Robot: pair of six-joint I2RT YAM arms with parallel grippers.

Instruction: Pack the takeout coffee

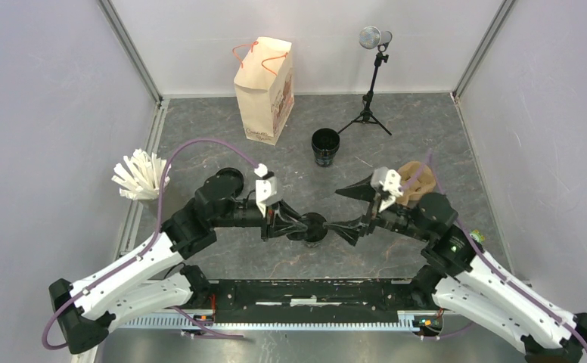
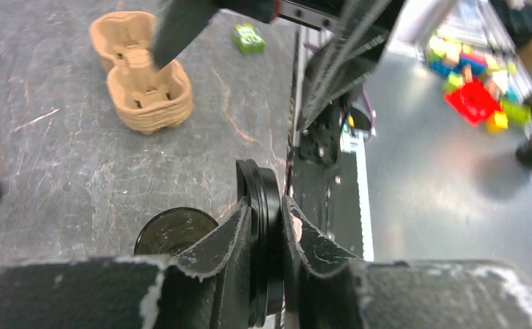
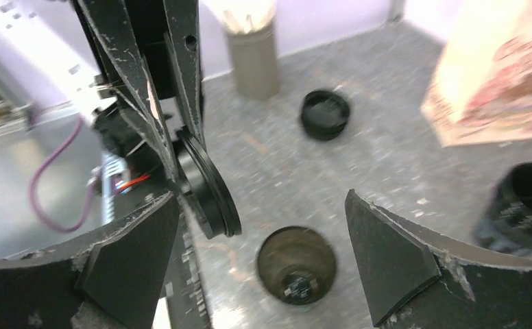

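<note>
Left wrist view: left gripper (image 2: 267,204) pinches lid (image 2: 258,177) edge-on near open cup (image 2: 174,234); right gripper (image 3: 262,199) wide, empty; lidding pending; level lid, then seat.

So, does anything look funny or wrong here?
Yes. The left claw pinches a black lid standing up on its edge, not lying flat. Just under it sits a cup that is open, with no lid on.

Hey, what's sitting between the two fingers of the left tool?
A black lid, standing on edge and pinched by the left tool. The left wrist view shows it best.
</note>
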